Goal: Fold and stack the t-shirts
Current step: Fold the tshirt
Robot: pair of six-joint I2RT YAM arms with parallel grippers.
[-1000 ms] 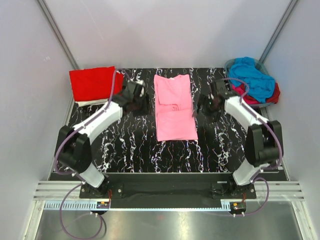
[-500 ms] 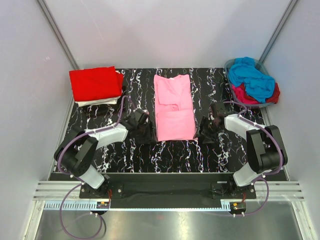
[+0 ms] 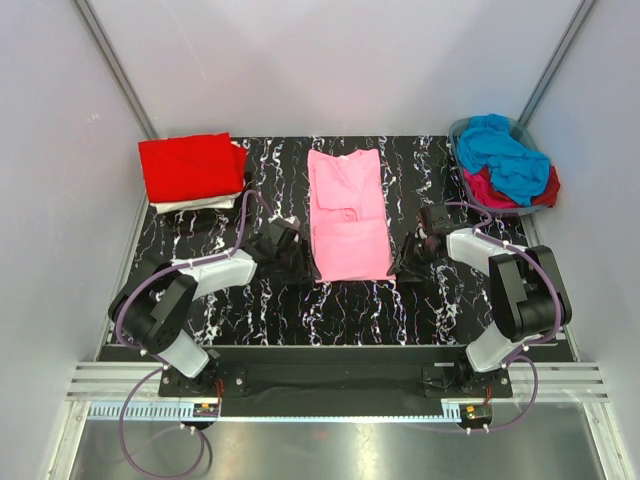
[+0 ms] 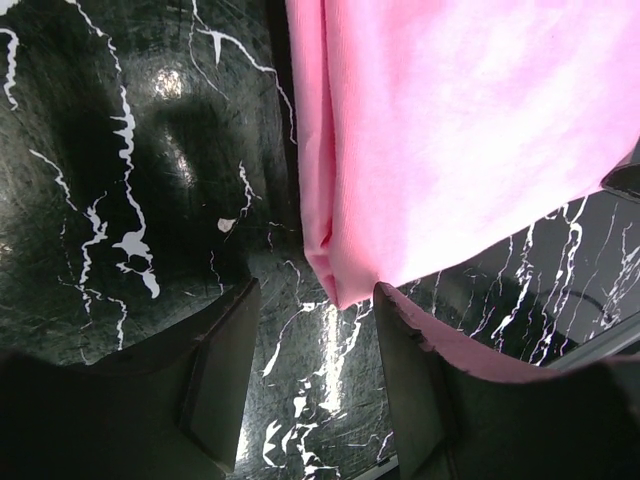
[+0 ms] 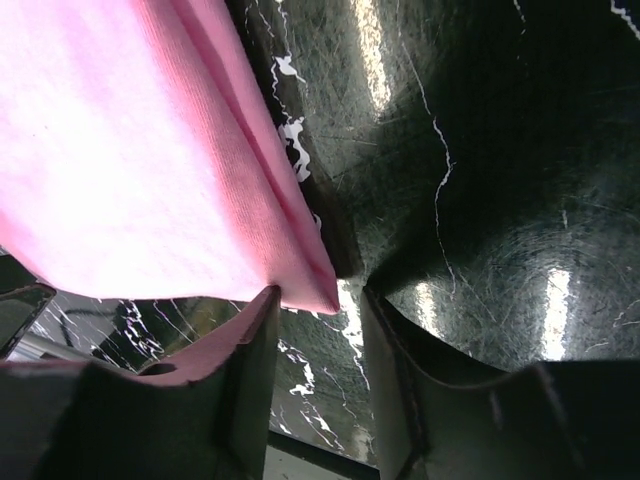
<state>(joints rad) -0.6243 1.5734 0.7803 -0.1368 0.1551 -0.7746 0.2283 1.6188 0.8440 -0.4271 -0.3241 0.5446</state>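
A light pink t-shirt (image 3: 345, 215) lies folded into a long strip in the middle of the table, its near half doubled over. My left gripper (image 3: 303, 266) sits low at its near left corner. In the left wrist view the jaws stand open and the pink corner (image 4: 338, 285) reaches just to the gripper (image 4: 315, 300). My right gripper (image 3: 402, 266) is at the near right corner. In the right wrist view the pink corner (image 5: 318, 290) lies between the tips of the gripper (image 5: 318, 305), whose jaws are open with a narrow gap.
A folded red t-shirt (image 3: 190, 165) rests on a white one (image 3: 197, 204) at the back left. A grey-rimmed basket (image 3: 457, 131) at the back right holds a bright blue t-shirt (image 3: 505, 150) and a magenta one (image 3: 488, 190). The table (image 3: 350, 310) is black marble-patterned.
Both arms have swung from beside the shirt's middle toward its near corners and dropped low. The right jaws have narrowed; the left jaws have kept the same gap.
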